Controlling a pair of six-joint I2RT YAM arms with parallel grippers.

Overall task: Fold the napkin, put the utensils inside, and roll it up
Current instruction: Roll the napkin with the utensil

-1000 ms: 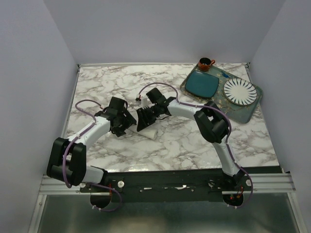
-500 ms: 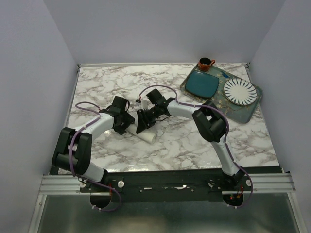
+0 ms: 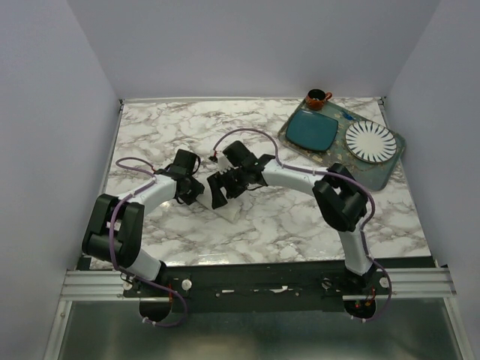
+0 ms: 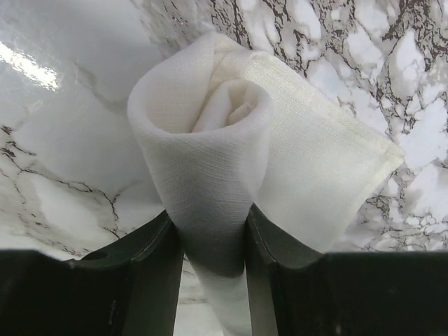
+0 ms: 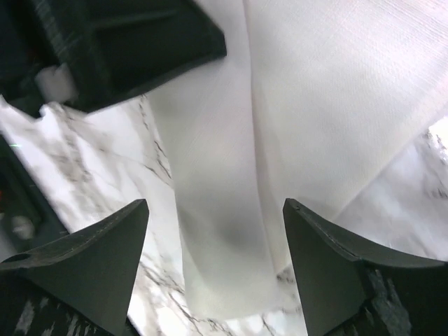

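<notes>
The napkin (image 4: 210, 154) is a cream cloth rolled into a tube on the marble table, with a loose flap spread out to its right. My left gripper (image 4: 210, 224) is shut on the near end of the roll, both fingers (image 4: 154, 266) pressing its sides. My right gripper (image 5: 215, 224) stands open astride the same napkin (image 5: 224, 210), its fingers (image 5: 336, 266) well clear of the cloth. From above, both grippers meet mid-table, left (image 3: 193, 191) and right (image 3: 217, 191), with a bit of napkin (image 3: 226, 212) showing below them. The utensils are hidden.
At the back right a glass tray (image 3: 375, 176) holds a teal square plate (image 3: 313, 131) and a white ribbed round plate (image 3: 370, 141). A small brown cup (image 3: 316, 98) stands on its back corner. The left gripper's black body (image 5: 119, 42) fills the right wrist view's top left.
My left gripper has closed onto the end of the rolled napkin. My right gripper has let go of the roll and opened wide, and its arm has shifted slightly right.
</notes>
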